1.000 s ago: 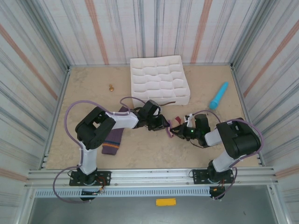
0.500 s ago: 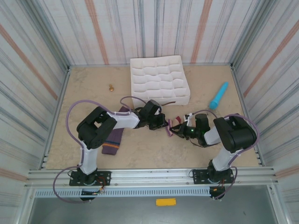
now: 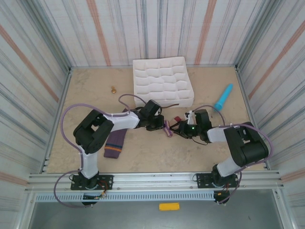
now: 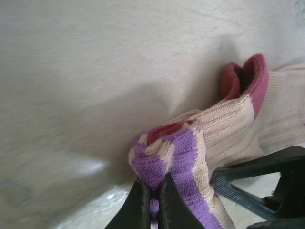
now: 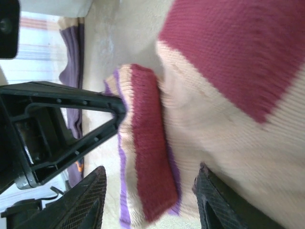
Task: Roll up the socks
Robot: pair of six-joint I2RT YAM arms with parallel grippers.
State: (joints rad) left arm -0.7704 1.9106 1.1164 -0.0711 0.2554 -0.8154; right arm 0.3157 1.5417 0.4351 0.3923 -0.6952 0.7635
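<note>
Just behind the beige sock (image 4: 228, 126), a white divided tray (image 3: 164, 102); turquoise stick (image 3: 223, 97) apart.

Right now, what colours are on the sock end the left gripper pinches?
Purple and beige stripes plus dark red, on the beige sock; clearest in left wrist view.

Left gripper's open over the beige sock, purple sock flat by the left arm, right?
Not open: the left gripper is shut, pinching the beige sock, per the left wrist view. The purple sock does lie by the left arm.

Beige sock (image 4: 231, 126) — ribbed knit cloth; table (image 4: 95, 71) — slightly shiny, smooth.
</note>
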